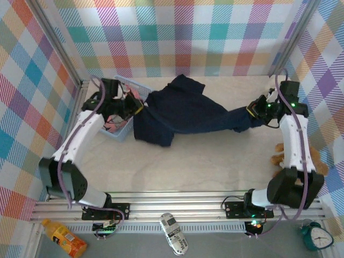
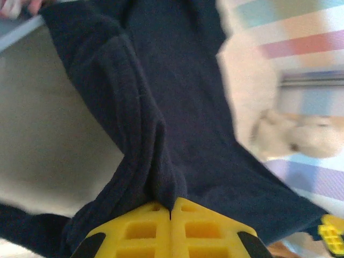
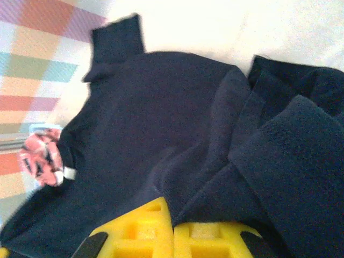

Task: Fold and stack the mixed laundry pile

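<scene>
The dark navy T-shirt point(image 1: 183, 110) hangs stretched across the middle of the table between my two grippers. My left gripper point(image 1: 137, 109) is shut on its left end, beside the basket. In the left wrist view the yellow fingers point(image 2: 150, 226) pinch a ridge of the navy cloth point(image 2: 183, 107) at the left gripper point(image 2: 171, 208). My right gripper point(image 1: 251, 111) is shut on the shirt's right end, and in the right wrist view the right gripper point(image 3: 173, 215) clamps a fold of the navy shirt point(image 3: 156, 113). The pink printed garment point(image 1: 112, 123) point(image 3: 43, 158) lies in the basket.
A light blue plastic basket point(image 1: 123, 133) stands at the far left under my left arm. A plush toy point(image 1: 279, 158) lies by the right wall near my right arm. Checked walls close the table on three sides.
</scene>
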